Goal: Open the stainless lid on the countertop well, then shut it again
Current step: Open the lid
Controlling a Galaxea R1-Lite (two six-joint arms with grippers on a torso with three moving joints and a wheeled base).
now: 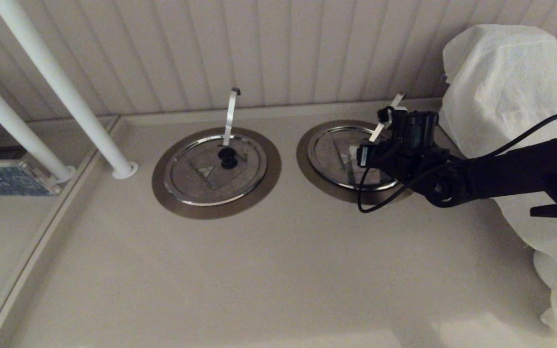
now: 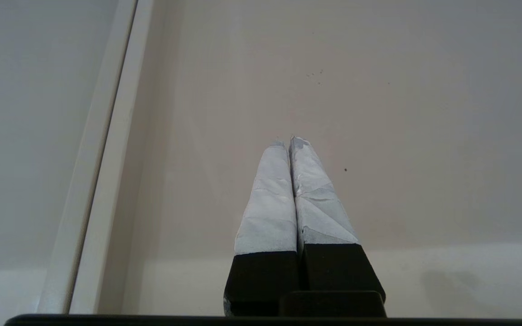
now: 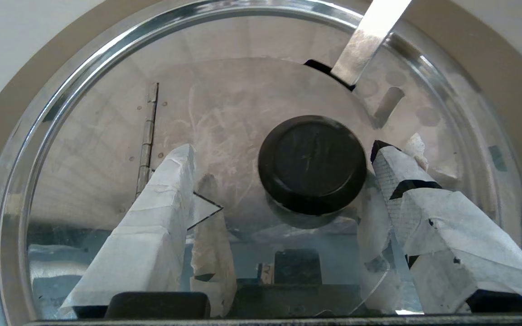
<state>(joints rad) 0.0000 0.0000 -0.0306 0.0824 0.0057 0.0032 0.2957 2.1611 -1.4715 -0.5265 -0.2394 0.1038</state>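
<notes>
The stainless lid point(image 1: 334, 152) lies shut and flat on the right-hand countertop well, whose dull-brown ring point(image 1: 302, 150) shows around it. A flat steel utensil handle point(image 1: 395, 104) leans out of it toward the wall. My right gripper point(image 1: 385, 154) hovers over this lid. In the right wrist view the right gripper point(image 3: 281, 148) is open, with its taped fingers point(image 3: 161, 213) standing on either side of the black knob point(image 3: 311, 163) and small gaps between. The hinge point(image 3: 148, 127) and triangle mark point(image 3: 204, 209) show on the lid point(image 3: 224, 104). My left gripper point(image 2: 288, 141) is shut over bare beige counter.
The twin lid point(image 1: 215, 166) with its upright hooked handle point(image 1: 230, 116) sits to the left. Two white poles point(image 1: 61, 87) stand at the far left. A white cloth-covered object point(image 1: 505, 92) rises right beside the well, behind my right arm. A blue box point(image 1: 7, 176) lies at the left edge.
</notes>
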